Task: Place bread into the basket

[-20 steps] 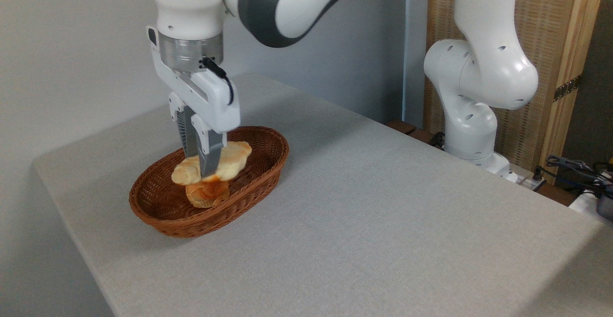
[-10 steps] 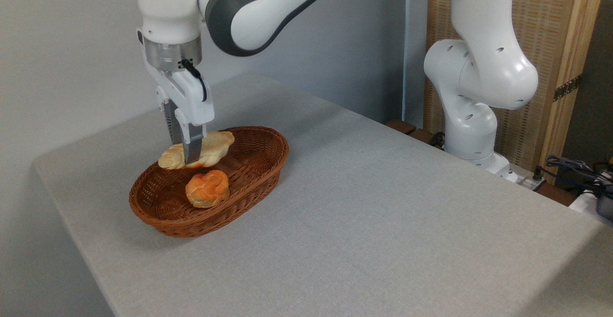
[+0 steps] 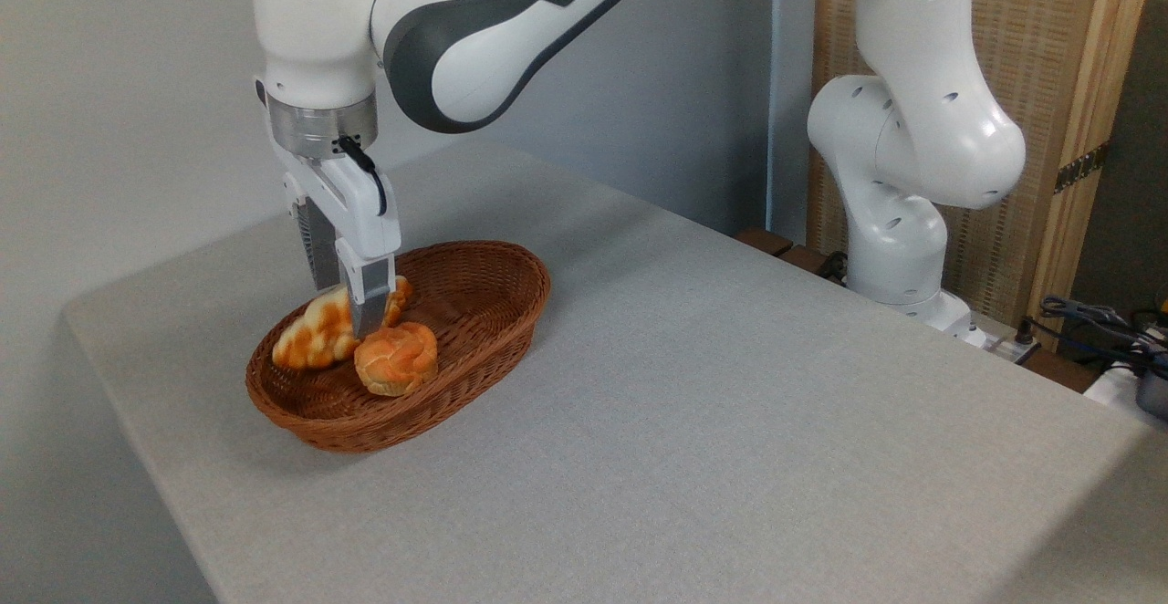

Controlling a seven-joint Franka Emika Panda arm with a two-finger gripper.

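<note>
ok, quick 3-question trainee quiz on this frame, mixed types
1. True or false: the loaf is inside the basket.
2. Multiple choice: where is the round roll relative to the loaf? A) right of it, touching or nearly so B) on the table outside the basket C) held in the jaws
3. Short answer: what is the gripper closed on?

Key: 1 true. 2 A. 3 nothing, it is open; the loaf is tilted with its left end low in the basket.

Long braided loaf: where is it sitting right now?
The long pale-golden braided loaf is inside the reddish-brown woven wicker basket, at its left end, tilted, just left of the round orange roll, with the gripper around its right end.
</note>
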